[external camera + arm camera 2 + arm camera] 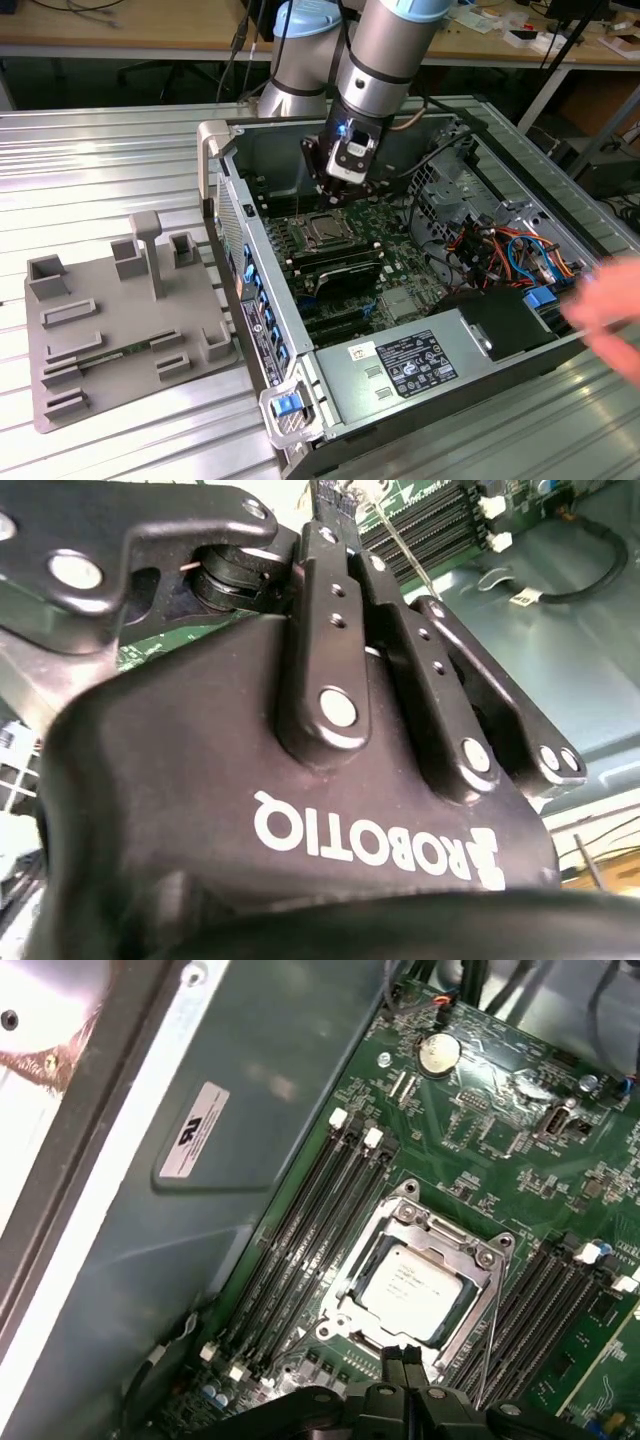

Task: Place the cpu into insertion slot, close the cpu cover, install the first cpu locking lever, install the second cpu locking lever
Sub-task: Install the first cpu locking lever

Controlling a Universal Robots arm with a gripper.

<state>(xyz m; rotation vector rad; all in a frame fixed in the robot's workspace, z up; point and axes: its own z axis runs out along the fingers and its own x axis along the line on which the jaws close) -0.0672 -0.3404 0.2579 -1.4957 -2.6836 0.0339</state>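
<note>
The cpu [412, 1288], a small silver-grey square, lies flat in the motherboard socket [325, 232]. The shiny cpu cover [440, 1230] is folded down around it like a frame. A thin wire locking lever [492, 1330] runs along one side of the socket and stands slightly off the board; in the second wrist view it shows as a thin rod [398, 545] beside the fingers. My gripper [405, 1356] hovers just above the socket's edge with its black fingers pressed together, shut and holding nothing. In the exterior view the gripper [338, 192] hangs inside the open computer case, directly over the socket.
Memory slots [300, 1230] flank the socket. The case wall [235, 215] rises at the exterior view's left, and cables [500, 245] and the power supply [420, 365] lie at its right. A person's hand [610, 300] is at the case's right edge. A grey fixture [120, 330] lies on the table.
</note>
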